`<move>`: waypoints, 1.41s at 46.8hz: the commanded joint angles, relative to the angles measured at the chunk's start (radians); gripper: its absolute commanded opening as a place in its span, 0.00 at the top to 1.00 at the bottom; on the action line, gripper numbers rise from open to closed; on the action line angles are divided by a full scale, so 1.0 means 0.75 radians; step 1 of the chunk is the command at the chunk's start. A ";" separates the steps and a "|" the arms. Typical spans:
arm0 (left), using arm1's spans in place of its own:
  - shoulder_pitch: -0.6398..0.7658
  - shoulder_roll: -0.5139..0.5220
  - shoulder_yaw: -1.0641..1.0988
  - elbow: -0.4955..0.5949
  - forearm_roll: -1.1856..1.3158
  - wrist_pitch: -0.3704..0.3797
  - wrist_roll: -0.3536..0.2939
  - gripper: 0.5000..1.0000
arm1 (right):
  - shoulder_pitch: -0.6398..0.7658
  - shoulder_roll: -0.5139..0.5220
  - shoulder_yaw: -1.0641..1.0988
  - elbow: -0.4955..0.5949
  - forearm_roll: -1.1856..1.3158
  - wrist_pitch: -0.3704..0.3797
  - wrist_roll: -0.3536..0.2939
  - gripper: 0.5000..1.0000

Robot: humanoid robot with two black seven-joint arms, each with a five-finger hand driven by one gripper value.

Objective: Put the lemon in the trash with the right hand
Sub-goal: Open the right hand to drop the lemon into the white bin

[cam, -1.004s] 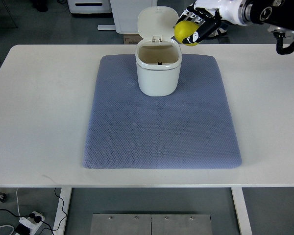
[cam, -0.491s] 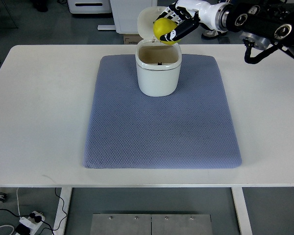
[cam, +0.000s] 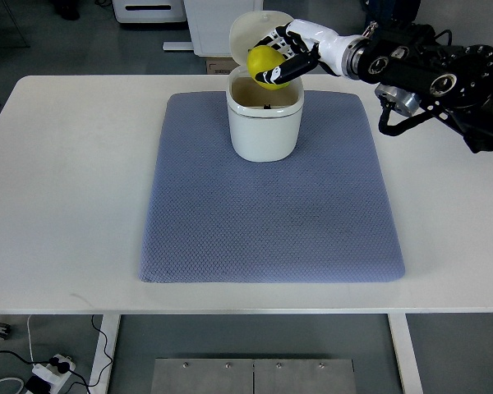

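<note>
The right hand (cam: pixel 283 56) has its fingers wrapped around the yellow lemon (cam: pixel 264 66), holding it just above the open mouth of the white trash bin (cam: pixel 264 123), in front of the bin's raised lid (cam: pixel 251 31). The bin stands at the far end of a blue-grey mat (cam: pixel 271 213), which lies on the white table (cam: pixel 66 180).

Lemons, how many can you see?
1. The lemon is held in the right hand, just above the open trash can on the blue mat. The can's inside is only partly visible, so another could be hidden there.
</note>
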 commanded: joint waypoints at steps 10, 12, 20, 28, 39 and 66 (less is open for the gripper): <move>0.000 0.000 0.000 0.000 0.001 0.000 0.000 0.00 | -0.012 0.003 0.000 -0.002 0.000 -0.012 0.001 1.00; 0.000 0.000 0.000 -0.002 0.001 0.000 0.000 0.00 | -0.010 0.003 0.000 -0.002 0.000 -0.012 0.001 1.00; 0.000 0.000 0.000 0.000 0.001 0.000 0.000 0.00 | -0.010 0.003 0.000 0.002 0.000 -0.012 0.010 1.00; 0.000 0.000 0.000 0.000 0.001 0.000 0.000 0.00 | -0.012 0.013 0.000 0.002 0.000 -0.012 0.010 0.94; 0.000 0.000 0.000 0.000 0.001 0.000 0.000 0.00 | -0.020 0.013 -0.002 0.008 -0.002 -0.012 0.012 0.59; 0.000 0.000 0.000 0.000 -0.001 0.000 0.000 0.00 | -0.022 0.013 -0.014 0.011 -0.006 -0.012 0.012 0.42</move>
